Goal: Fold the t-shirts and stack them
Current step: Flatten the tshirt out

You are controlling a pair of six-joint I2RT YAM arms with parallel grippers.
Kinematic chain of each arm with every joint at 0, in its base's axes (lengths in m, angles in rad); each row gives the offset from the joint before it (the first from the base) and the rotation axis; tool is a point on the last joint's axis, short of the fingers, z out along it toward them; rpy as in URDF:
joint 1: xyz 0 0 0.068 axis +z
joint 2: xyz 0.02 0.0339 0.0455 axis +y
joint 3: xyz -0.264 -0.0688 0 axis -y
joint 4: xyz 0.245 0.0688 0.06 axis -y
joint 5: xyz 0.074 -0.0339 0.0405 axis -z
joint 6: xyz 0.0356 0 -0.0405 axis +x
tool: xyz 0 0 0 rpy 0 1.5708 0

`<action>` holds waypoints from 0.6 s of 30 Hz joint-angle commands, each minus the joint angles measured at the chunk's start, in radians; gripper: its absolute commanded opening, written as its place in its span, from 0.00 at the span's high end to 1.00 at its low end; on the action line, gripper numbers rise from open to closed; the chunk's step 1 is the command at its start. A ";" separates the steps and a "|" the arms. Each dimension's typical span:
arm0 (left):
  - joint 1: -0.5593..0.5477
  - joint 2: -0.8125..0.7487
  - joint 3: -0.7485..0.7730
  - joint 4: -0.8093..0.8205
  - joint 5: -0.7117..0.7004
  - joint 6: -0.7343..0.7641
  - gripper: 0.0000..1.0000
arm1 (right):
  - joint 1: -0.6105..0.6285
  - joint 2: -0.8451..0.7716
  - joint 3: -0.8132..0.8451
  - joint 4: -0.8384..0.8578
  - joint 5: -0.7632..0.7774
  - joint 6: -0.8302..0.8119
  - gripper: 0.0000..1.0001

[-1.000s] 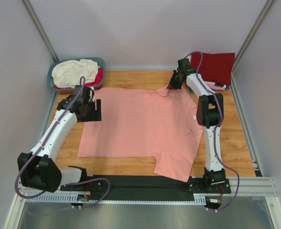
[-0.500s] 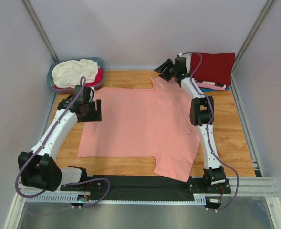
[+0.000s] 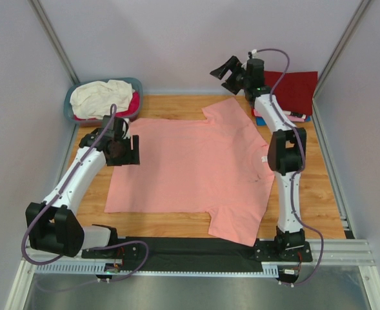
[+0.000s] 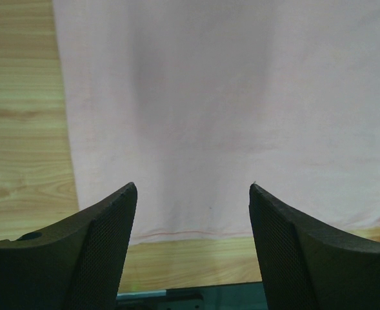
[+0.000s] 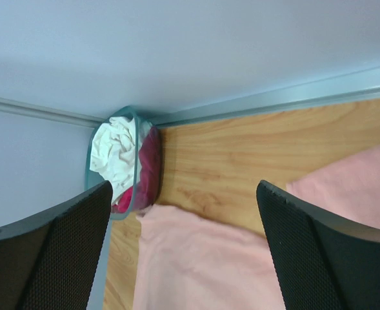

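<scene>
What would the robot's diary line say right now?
salmon-pink t-shirt: spread flat on table | left claw: open, over the t-shirt | right claw: open, empty, in the air

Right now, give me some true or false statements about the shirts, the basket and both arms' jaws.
The salmon-pink t-shirt lies spread flat on the table. True.
The right arm's jaws grip that shirt's sleeve. False: they stand open in the air, holding nothing.
The basket holds a cream-white garment. True.
The folded dark red t-shirt sits at the near left corner. False: it is at the far right corner.
The left arm's jaws are shut. False: they stand open over the salmon-pink t-shirt.
</scene>
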 commanded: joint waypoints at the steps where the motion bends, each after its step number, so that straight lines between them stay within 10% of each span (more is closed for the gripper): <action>1: 0.000 -0.024 -0.044 0.039 0.167 -0.057 0.23 | 0.008 -0.365 -0.227 -0.148 0.108 -0.160 0.06; 12: 0.359 -0.240 -0.365 0.036 0.325 -0.390 0.24 | 0.140 -1.094 -1.212 -0.138 0.247 -0.199 0.05; 18: 0.361 -0.458 -0.476 -0.048 -0.016 -0.582 0.25 | 0.242 -1.229 -1.410 -0.139 0.246 -0.169 0.06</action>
